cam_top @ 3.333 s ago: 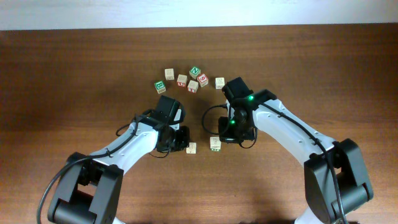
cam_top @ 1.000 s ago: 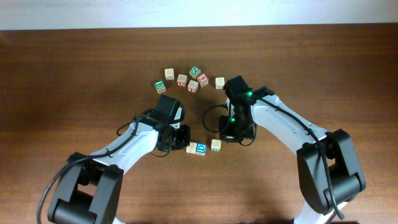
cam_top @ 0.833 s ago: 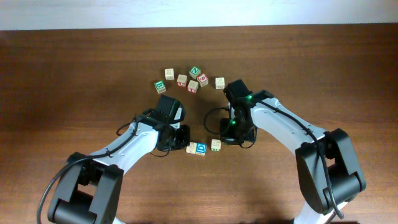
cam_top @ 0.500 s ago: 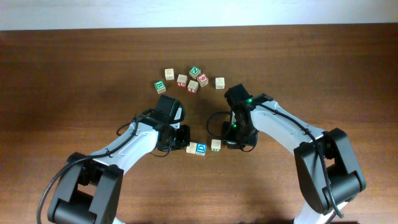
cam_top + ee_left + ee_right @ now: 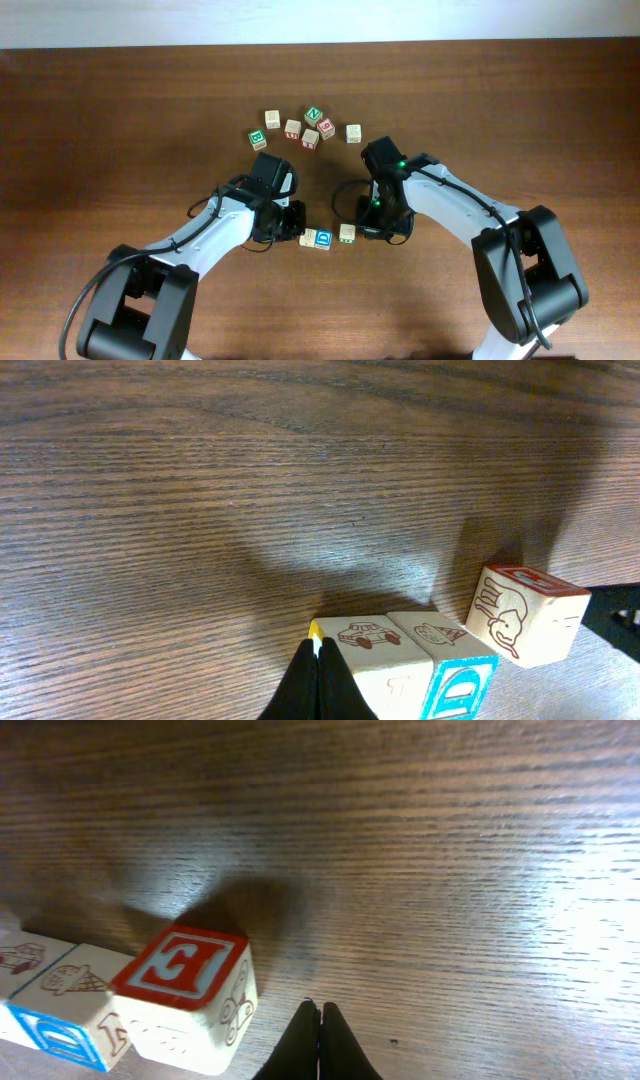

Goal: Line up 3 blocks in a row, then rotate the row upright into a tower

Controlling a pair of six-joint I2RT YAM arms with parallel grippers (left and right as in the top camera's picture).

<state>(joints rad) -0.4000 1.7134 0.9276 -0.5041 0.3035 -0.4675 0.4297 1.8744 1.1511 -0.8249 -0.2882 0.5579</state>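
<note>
Three blocks in a row, mid tabletop: car-picture block touching blue-faced block; red-topped block just beside, small gap. Left pincer clenched, empty, tip at car-picture block's corner. Right pincer clenched, empty, near red-topped block, not touching. Other cubes clustered farther back.

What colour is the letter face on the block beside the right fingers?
Red; the block shows best in the right wrist view.
</note>
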